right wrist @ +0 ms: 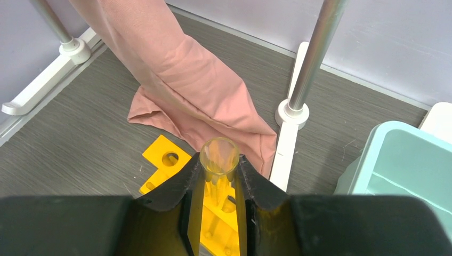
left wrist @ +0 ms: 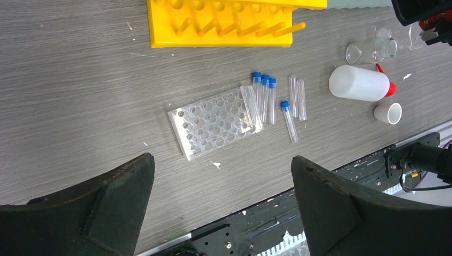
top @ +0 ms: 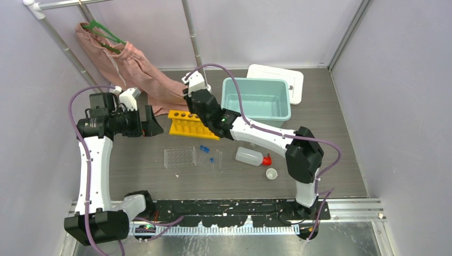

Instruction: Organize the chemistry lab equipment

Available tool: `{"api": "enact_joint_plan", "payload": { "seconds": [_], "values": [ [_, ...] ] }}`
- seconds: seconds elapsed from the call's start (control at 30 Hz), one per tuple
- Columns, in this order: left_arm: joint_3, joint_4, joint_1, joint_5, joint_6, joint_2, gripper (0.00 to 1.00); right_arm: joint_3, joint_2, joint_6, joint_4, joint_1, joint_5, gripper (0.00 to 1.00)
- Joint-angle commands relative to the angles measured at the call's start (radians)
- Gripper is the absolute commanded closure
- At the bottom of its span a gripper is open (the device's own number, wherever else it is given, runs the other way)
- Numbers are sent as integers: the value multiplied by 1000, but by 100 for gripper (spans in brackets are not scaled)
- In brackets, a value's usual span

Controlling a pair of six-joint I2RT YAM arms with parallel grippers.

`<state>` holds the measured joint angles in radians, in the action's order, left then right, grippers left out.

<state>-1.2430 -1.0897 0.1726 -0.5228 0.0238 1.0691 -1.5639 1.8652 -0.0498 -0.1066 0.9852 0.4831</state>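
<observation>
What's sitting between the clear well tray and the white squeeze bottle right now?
Several small clear tubes, most blue-capped, lie flat between the well tray and the squeeze bottle; the left wrist view shows them clearly.

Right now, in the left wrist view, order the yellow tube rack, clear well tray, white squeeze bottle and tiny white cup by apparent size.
1. yellow tube rack, though cropped at the top edge
2. clear well tray
3. white squeeze bottle
4. tiny white cup
</observation>
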Motion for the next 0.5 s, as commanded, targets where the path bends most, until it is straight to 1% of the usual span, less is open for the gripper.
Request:
{"api": "enact_joint_plan", "payload": {
  "seconds": [0.0,0.2,0.47],
  "values": [
    [-40,15,5,1,-9,-16,0,-8,0,-12,-85,0,-1,99],
    [-42,9,4,3,5,-23,0,-33,33,-27,-94,4,-17,99],
    [-40,11,4,2,10,-16,0,-53,73,-6,-90,6,-17,99]
  ]
}}
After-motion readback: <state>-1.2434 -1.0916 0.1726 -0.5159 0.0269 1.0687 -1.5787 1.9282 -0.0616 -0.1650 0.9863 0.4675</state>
